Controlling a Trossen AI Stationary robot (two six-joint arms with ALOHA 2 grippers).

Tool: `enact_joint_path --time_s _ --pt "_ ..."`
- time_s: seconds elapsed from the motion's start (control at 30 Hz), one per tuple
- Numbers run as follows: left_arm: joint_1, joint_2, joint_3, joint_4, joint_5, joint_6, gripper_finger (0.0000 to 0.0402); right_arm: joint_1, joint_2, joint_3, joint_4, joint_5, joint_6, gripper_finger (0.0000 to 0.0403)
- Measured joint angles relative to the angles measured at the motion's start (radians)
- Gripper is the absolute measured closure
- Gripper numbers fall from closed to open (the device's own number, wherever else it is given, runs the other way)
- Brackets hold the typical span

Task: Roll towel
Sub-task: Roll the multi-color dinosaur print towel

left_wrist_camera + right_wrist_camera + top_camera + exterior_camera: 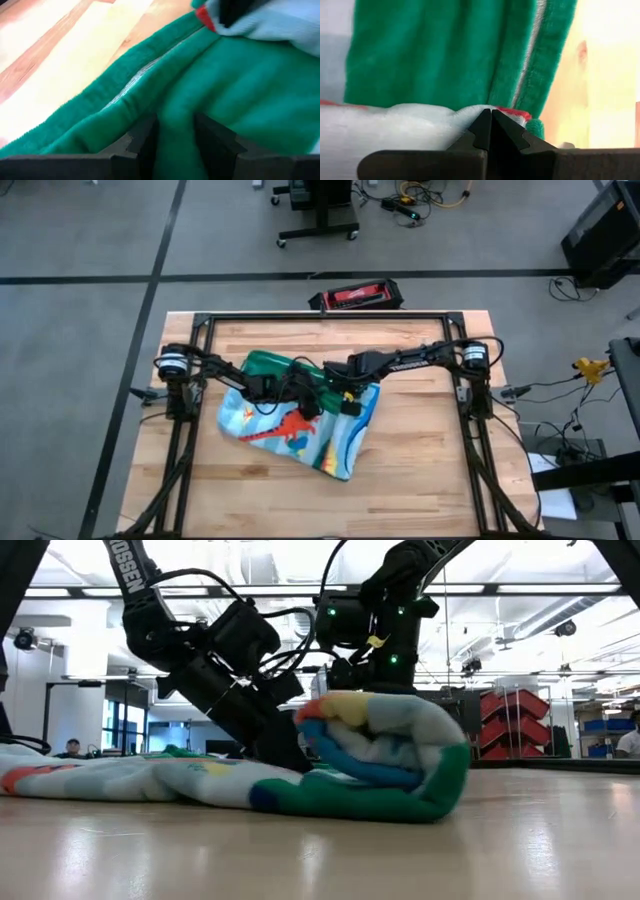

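Observation:
The towel [300, 430] lies mid-table. Its green border [262, 366] is toward the far left, and its pale blue printed part is spread toward the near edge. In the low view one end is rolled into a thick roll [395, 765] and the remainder [120, 780] lies flat on the wood. My left gripper [175, 135] comes slanting down from the table's left [265, 735] and is shut on green cloth. My right gripper [491, 116] is shut and points almost straight down [345, 395] over the roll's far side. My left gripper pinches a raised fold of the towel's green part [175, 117] between its two fingers [142, 142]. It comes slanting down from the table's left. The fold runs on past the fingertips and the cloth around it lies slack on the table. My right gripper's shut fingertips [485, 125] stand from above against the pale rolled cloth [460, 112] beside the green border. I cannot tell whether any cloth is caught between them.
A red and black case [357, 295] sits just beyond the table's far edge. Black frame rails [320, 315] run along the far edge and both sides. Bare wood [430, 450] shows right of the towel and along the near edge.

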Motion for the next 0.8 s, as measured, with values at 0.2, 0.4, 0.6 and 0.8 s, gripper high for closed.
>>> enact_joint_path --time_s 0.2,0.4,0.6,0.8 --pt "-0.001 0.000 -0.006 0.002 -0.010 -0.008 0.0283 0.033 0.000 -0.001 -0.016 0.044 0.046 0.0403" --pt "-0.012 -0.006 -0.005 0.000 -0.022 0.001 0.0283 0.036 -0.001 -0.003 0.036 0.083 0.021 0.0403" --pt "-0.016 -0.006 -0.006 -0.001 -0.024 0.005 0.0283 0.032 -0.060 -0.013 0.109 0.094 -0.010 0.0403" --pt "-0.016 -0.006 -0.006 -0.001 -0.022 0.006 0.0283 0.039 -0.167 -0.101 0.201 0.110 0.022 0.0403"
